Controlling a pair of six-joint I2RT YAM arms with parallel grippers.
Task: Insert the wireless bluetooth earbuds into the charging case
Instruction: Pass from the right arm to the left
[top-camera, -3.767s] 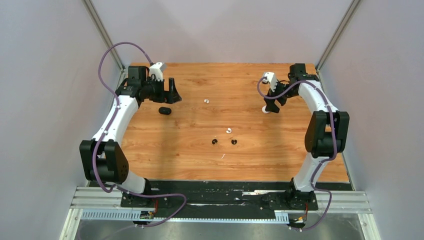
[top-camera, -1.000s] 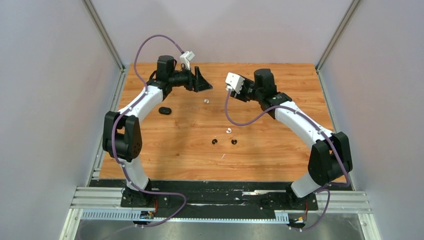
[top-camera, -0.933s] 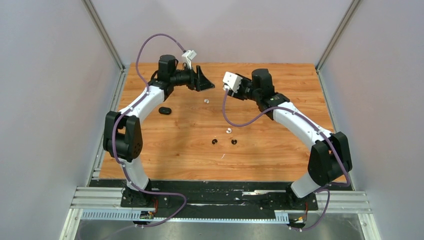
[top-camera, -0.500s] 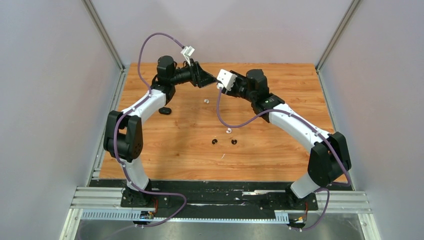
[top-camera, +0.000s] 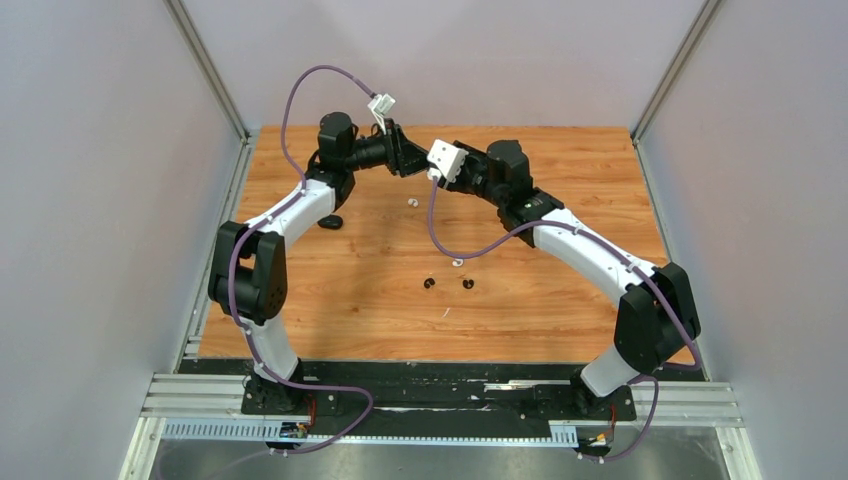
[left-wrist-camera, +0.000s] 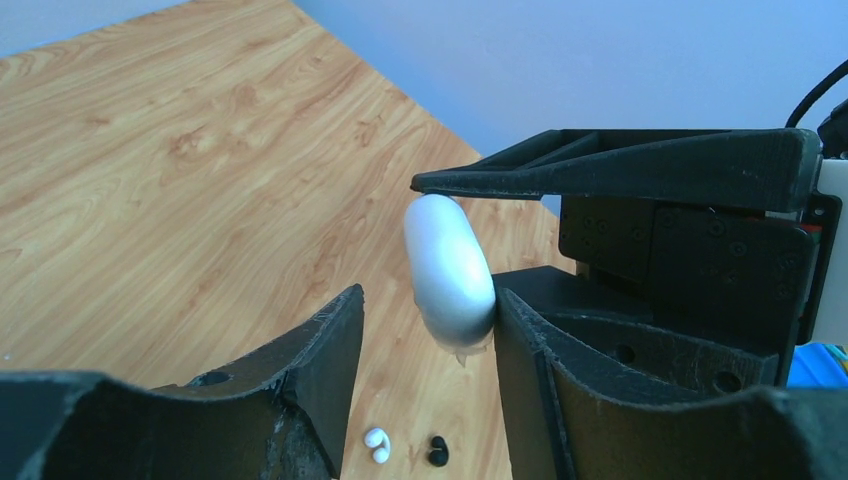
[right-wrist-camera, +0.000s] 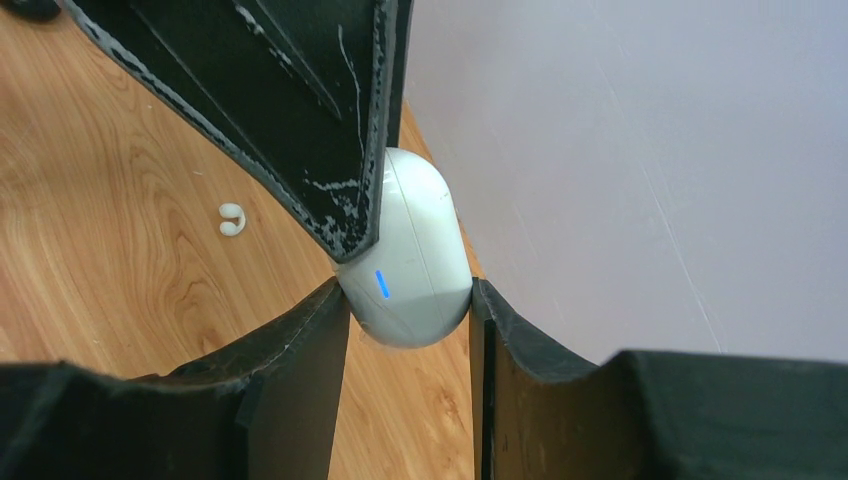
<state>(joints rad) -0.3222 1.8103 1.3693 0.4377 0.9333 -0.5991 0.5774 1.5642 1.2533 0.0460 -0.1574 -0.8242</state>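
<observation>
White, glossy, likely slippery, the charging case (right-wrist-camera: 410, 270) hangs over the table (top-camera: 350, 300) pinched by its sides in the right hand (right-wrist-camera: 408, 295), left hand (left-wrist-camera: 428, 300) spread around it, earbuds (left-wrist-camera: 376, 444) loose below.

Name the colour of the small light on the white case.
Blue; the light on the case shows best in the right wrist view.

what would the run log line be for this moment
right gripper: holds white case above table | left gripper: open around it, one finger touching | earbuds: loose on table | black case: on table
</observation>
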